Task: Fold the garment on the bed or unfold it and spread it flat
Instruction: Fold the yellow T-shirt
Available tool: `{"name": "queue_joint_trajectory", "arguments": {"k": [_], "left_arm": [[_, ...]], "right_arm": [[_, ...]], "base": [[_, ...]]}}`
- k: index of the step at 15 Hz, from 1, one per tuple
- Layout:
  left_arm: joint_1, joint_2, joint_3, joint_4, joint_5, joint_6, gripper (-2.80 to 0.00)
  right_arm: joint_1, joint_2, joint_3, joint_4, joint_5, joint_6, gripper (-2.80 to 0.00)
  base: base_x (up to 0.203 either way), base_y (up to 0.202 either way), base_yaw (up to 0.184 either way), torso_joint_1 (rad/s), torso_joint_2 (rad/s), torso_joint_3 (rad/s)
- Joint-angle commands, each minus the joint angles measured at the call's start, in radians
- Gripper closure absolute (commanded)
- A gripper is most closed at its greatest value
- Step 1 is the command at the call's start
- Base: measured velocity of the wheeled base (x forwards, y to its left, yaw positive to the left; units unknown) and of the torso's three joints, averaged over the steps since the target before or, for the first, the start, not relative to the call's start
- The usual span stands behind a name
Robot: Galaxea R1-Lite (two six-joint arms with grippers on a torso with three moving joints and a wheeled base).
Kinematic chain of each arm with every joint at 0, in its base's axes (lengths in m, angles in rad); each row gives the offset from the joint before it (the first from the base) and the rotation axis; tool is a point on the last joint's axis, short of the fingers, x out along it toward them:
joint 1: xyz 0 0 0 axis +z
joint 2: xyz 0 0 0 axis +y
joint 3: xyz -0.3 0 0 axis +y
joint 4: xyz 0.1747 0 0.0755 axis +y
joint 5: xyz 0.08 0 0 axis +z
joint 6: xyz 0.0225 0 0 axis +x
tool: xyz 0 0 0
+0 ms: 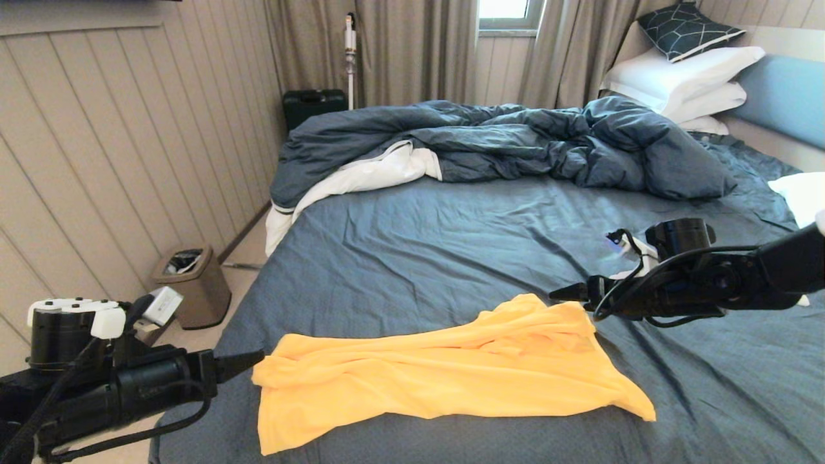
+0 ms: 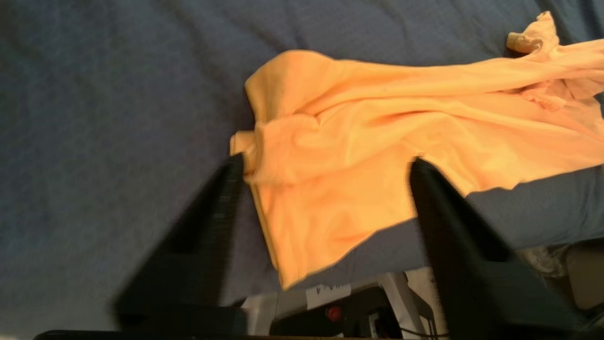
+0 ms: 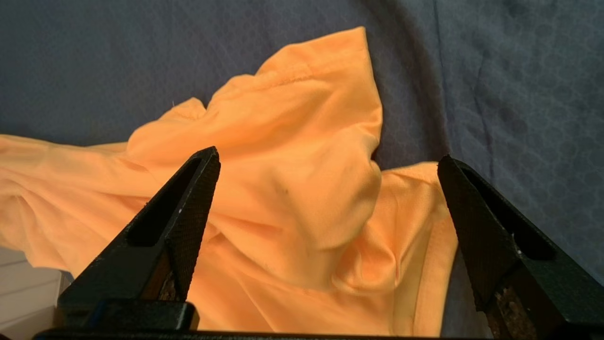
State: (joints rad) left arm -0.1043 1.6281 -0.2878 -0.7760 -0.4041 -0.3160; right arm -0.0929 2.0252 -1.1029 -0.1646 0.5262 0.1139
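Observation:
The yellow T-shirt (image 1: 438,370) lies rumpled in a long strip across the near part of the bed (image 1: 451,245), its left end lying near the bed's front-left corner. My left gripper (image 1: 254,359) hovers at the shirt's left end, open, with yellow fabric (image 2: 330,156) showing beyond its spread fingers and nothing pinched. My right gripper (image 1: 561,294) floats just above the shirt's bunched right end, open as well. Below its wide-apart jaws lie folded yellow layers (image 3: 302,189). No neck tag shows.
A rumpled dark blue duvet (image 1: 503,145) with white underside lies across the far half of the bed. White pillows (image 1: 689,80) and a light blue headboard (image 1: 783,90) are at the far right. A small bin (image 1: 192,283) stands on the floor left of the bed.

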Motion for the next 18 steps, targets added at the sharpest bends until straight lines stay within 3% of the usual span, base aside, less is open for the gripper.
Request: {"name": "queue_joint_trajectory", "arguments": {"k": [1,4,16,17,18], "left_arm": [[0.003,-0.08,-0.007,0.048,0.009,-0.004,0.0],[0.009,-0.117,-0.01,0.095,0.013,-0.012,0.0],[0.009,-0.123,0.001,0.095,0.01,-0.012,0.0],[0.009,-0.125,0.001,0.095,0.01,-0.014,0.0],[0.009,-0.126,0.002,0.095,0.01,-0.014,0.0]], "right_arm": [[0.001,0.023,-0.009,0.0,0.003,0.001,-2.8],[0.011,0.035,-0.019,0.001,0.002,0.002,-2.8],[0.088,0.09,-0.072,0.002,-0.003,0.044,-2.8],[0.09,0.092,-0.074,0.002,-0.003,0.044,0.0],[0.093,0.093,-0.074,0.002,-0.003,0.044,0.0]], "base": [[0.0,0.0,0.0,0.0,0.0,0.0],[0.0,0.0,0.0,0.0,0.0,0.0],[0.0,0.0,0.0,0.0,0.0,0.0],[0.0,0.0,0.0,0.0,0.0,0.0],[0.0,0.0,0.0,0.0,0.0,0.0]]}}
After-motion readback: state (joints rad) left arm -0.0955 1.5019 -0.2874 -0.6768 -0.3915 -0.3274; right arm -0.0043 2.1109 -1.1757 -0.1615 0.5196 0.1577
